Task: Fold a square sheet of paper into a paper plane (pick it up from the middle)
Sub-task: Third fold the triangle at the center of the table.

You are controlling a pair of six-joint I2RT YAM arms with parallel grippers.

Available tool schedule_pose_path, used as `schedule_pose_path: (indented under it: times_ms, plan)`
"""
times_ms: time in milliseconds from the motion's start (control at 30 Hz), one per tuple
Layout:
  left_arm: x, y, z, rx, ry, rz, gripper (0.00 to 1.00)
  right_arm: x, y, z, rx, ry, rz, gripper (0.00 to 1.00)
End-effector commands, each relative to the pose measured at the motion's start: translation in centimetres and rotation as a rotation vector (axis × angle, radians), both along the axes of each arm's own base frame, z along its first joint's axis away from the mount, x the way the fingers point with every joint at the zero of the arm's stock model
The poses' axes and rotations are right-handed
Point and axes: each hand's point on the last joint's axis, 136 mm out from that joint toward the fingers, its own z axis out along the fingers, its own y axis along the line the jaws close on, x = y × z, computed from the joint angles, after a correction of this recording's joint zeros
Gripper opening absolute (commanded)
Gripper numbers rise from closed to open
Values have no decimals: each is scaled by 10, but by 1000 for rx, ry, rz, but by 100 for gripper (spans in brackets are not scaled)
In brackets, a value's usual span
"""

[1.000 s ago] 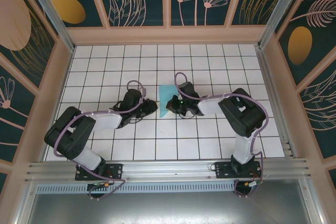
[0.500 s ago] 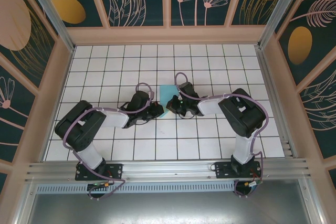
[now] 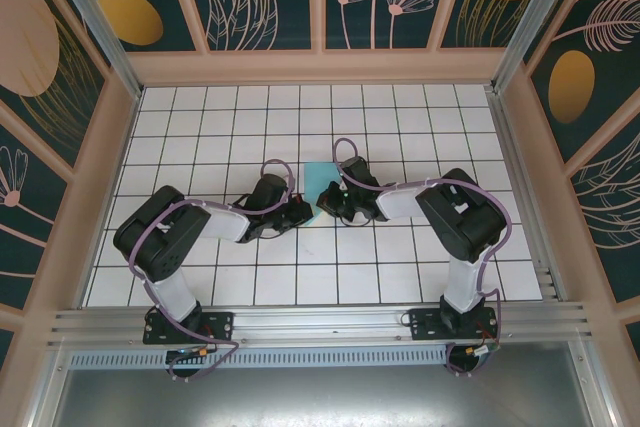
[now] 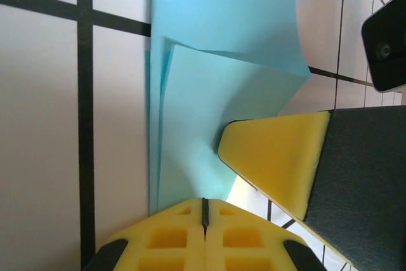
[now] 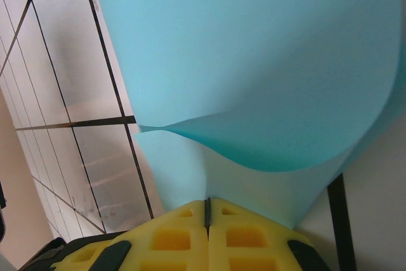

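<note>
There was one paper plane [image 3: 318, 178], a turquoise folded sheet, lying near the middle of the one white tiled table [image 3: 200, 117]. Two arms met at it. The left gripper [image 3: 302, 210] came in at the paper plane's near-left side, the right gripper [image 3: 324, 205] at its near edge, the two tips almost touching.

From the left wrist, the left gripper [image 4: 204, 210] had its two yellow pads pressed together, and the paper plane [image 4: 216, 99] narrowed down into the seam between them, so it looked pinched there. Two layers showed, the upper one lifted and curled. One yellow finger [image 4: 279, 157] of the right gripper pressed against the paper plane's right edge.

From the right wrist, the right gripper [image 5: 207, 208] was likewise closed tight, with the paper plane [image 5: 254, 61] running into the seam and bowing upward above it.

From above, the two grippers covered the near part of the paper plane, leaving its overall shape hard to make out. Both wrist views cut off its far edges.
</note>
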Motion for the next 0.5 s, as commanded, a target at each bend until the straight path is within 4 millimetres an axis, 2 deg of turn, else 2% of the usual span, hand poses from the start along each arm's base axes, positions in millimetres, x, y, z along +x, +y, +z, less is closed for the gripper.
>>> schedule_pose_path:
  times_ms: [0, 133, 300, 333, 467]
  plan:
    - [-11, 6, -16, 40, 52, -1, 5, -20, -11, -21, -71, 75, 7, 1]
    - [-13, 6, -14, 39, 52, -8, 5, -20, -11, -21, -73, 74, 7, 1]
    - [-10, -4, 7, -23, 16, -33, 6, -20, -11, -21, -74, 75, 8, 1]
    - [-9, -6, 19, -40, -9, -35, 6, -19, -11, -21, -75, 72, 8, 1]
    - [-10, -10, 22, -46, -15, -46, 6, -20, -11, -22, -77, 75, 11, 1]
